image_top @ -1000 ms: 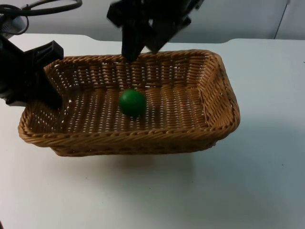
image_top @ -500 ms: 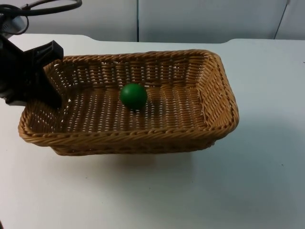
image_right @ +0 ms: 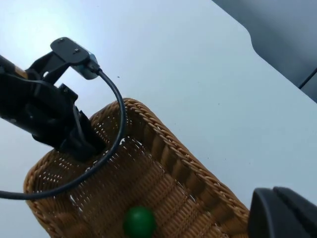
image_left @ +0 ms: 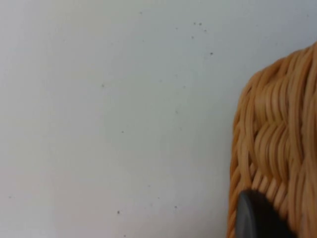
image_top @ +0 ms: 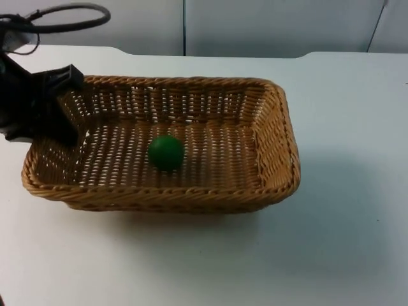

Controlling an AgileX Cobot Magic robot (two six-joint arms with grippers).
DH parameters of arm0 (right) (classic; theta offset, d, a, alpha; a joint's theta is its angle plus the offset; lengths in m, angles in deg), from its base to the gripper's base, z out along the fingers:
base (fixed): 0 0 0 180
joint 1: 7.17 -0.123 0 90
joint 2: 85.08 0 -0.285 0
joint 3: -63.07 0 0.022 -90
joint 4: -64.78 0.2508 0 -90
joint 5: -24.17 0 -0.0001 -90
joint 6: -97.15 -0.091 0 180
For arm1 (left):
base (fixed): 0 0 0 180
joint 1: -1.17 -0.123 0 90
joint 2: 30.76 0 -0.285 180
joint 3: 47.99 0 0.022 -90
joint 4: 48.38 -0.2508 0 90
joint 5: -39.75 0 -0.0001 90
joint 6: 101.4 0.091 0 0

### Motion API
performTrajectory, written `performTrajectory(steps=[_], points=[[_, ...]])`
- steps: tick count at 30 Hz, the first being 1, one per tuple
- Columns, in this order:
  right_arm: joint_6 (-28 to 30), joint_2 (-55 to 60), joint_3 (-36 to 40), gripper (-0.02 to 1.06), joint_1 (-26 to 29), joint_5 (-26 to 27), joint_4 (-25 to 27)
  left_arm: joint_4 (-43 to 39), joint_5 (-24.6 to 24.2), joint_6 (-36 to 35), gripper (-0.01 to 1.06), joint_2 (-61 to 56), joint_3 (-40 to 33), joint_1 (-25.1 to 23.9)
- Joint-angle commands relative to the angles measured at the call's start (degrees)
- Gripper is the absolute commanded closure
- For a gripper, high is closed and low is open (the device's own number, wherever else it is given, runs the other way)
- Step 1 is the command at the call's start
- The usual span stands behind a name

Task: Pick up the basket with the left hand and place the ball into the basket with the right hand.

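A brown wicker basket [image_top: 191,81] is held lengthwise just above the table in the top view. A green ball [image_top: 166,152] rests on its floor, a little left of the middle. My left gripper [image_top: 60,124] is shut on the basket's left end wall. In the left wrist view a black fingertip [image_left: 257,218] presses against the basket's weave [image_left: 277,129]. My right gripper [image_right: 283,214] hangs high above the table, well away from the basket [image_right: 168,144]. From there I see the ball [image_right: 139,221] inside it and the left gripper [image_right: 81,141] on its end.
The white table [image_top: 344,223] stretches in front of and to the right of the basket. Its far edge meets the grey partition wall [image_top: 268,25] just behind the basket.
The right arm has drawn back out of the top view. The basket has shifted slightly left, and the ball has rolled a little left and forward on its floor.
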Motion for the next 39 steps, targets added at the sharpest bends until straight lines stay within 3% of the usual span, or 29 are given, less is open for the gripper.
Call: performTrajectory(steps=[1, 6, 10, 12, 13, 14, 17, 19, 25, 28, 29, 33, 34, 36, 39], points=[[-0.1, -0.1, -0.5, 1.04, -0.2, 0.1, 0.0, 1.6, 0.6, 0.3, 1.05, 1.6, -0.1, -0.1], [-0.1, -0.1, -0.5, 1.04, -0.2, 0.1, 0.0, 3.6, 1.2, 3.5, 1.01, 5.4, 0.0, -0.1], [-0.1, -0.1, -0.5, 1.04, -0.2, 0.1, 0.0, 6.4, 1.1, 7.5, 0.88, 7.3, 0.0, -0.1], [-0.1, -0.1, -0.5, 1.04, -0.2, 0.1, 0.0, 6.5, 1.2, 8.7, 0.75, 7.4, 0.0, -0.1], [-0.1, -0.1, -0.5, 1.04, -0.2, 0.1, 0.0, 6.5, 1.2, 8.9, 0.58, 7.2, 0.0, -0.1], [-0.1, -0.1, -0.5, 1.04, -0.2, 0.1, 0.0, 6.5, 1.2, 8.9, 0.58, 7.2, 0.0, -0.1], [-0.3, -0.1, -0.5, 1.04, -0.2, 0.1, 0.0, 5.6, 1.0, 8.9, 0.33, 7.2, 1.4, -0.1], [-0.2, -0.1, -0.5, 1.04, -0.2, 0.1, 0.2, 4.8, -0.4, 8.9, 0.3, 7.2, 2.6, -0.1], [-0.2, -0.1, -0.5, 1.04, -0.2, 0.1, 0.2, -6.6, -8.0, 0.1, 0.32, 7.1, 10.8, -0.2], [-0.2, -0.1, -0.5, 1.04, -0.2, 0.1, 0.2, -16.0, -12.9, -7.0, 0.51, 6.3, 15.5, -0.5], [-0.2, -0.1, -0.5, 1.04, -0.2, 0.1, 0.2, -16.0, -12.9, -7.0, 0.51, 6.3, 15.5, -0.5], [-0.3, -0.1, -0.5, 1.04, -0.2, 0.1, 0.2, -23.2, -17.5, -10.3, 0.9, 1.3, 18.9, -2.1], [-0.3, -0.1, -0.5, 1.04, -0.2, 0.1, 0.2, -23.2, -17.5, -10.3, 0.9, 1.3, 18.9, -2.1], [-0.9, -0.1, -0.5, 1.04, -0.2, 0.1, 0.2, -24.6, -16.9, -10.6, 1.05, -3.4, 18.9, -2.8], [-1.4, -0.1, -0.5, 1.04, -0.2, 0.1, 0.2, -28.3, -15.6, -12.2, 1.05, -10.7, 18.9, -3.0]])
